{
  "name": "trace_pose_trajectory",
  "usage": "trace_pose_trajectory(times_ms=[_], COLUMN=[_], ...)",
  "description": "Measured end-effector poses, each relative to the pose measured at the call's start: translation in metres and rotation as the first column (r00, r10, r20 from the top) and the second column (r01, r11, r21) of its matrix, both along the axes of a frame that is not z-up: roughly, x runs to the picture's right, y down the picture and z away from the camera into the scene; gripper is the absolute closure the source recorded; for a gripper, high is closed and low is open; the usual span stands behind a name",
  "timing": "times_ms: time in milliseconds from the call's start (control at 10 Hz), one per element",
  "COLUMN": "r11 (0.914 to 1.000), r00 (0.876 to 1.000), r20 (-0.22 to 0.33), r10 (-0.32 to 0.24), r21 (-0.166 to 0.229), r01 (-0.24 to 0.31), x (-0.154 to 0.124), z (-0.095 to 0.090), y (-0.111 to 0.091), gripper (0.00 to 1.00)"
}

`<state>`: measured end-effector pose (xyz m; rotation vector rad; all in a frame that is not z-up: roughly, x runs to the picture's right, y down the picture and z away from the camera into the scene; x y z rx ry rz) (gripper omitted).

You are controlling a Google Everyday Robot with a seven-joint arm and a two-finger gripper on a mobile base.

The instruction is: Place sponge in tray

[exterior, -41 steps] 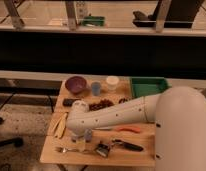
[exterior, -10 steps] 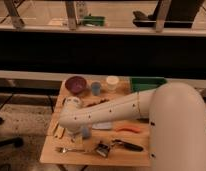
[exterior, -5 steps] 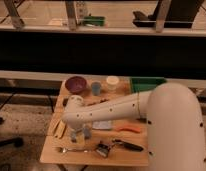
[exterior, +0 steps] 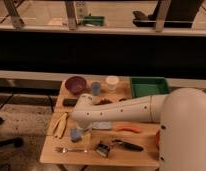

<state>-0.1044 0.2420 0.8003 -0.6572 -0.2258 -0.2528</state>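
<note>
The sponge point(exterior: 75, 135) is a small blue block on the front left of the wooden table point(exterior: 51, 150). The green tray point(exterior: 148, 88) sits at the table's back right and looks empty. My white arm reaches from the right across the table, and its wrist ends over the left side. My gripper point(exterior: 83, 130) hangs down from the wrist, right beside and just above the sponge. Whether it touches the sponge does not show.
A purple bowl point(exterior: 76, 84), a blue cup point(exterior: 96, 88) and a white cup point(exterior: 112, 82) stand at the back. A banana point(exterior: 60, 125) and a fork point(exterior: 71, 149) lie at the left front. An orange item point(exterior: 127, 128) and a black tool point(exterior: 121, 146) lie front centre.
My arm has moved only a little, and the gripper is still at the left front, beside the sponge. The tray and the other things have not moved.
</note>
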Motion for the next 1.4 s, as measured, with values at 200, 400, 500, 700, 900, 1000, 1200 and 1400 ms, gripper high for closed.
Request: trace_pose_trajectory(times_ms=[200,400,500,700,900,1000,1200,1400], r11=[0.9996,0.9992,0.9989,0.9985,0.9986,0.9989,0.9998,0.9982], r00=[1.000,1.000,1.000,0.999,1.000,0.999,0.999,0.997], r20=[0.011,0.027,0.027,0.025,0.022,0.024,0.046,0.082], r10=[-0.002,-0.005,-0.004,-0.020,-0.022,-0.028,-0.022,0.007], r21=[-0.028,-0.039,-0.047,-0.050,-0.047,-0.036,0.002,0.059], r01=[0.002,0.006,0.005,0.021,0.023,0.029,0.022,-0.012], x=[-0.003,-0.015,-0.014,-0.011,-0.009,-0.009,-0.017,-0.019], z=[0.007,0.013,0.010,0.006,0.006,0.003,-0.014,-0.055], y=[0.013,0.018,0.020,0.021,0.019,0.018,0.010,-0.018], gripper=[0.55,0.75,0.87,1.00,1.00,1.00,1.00,1.00])
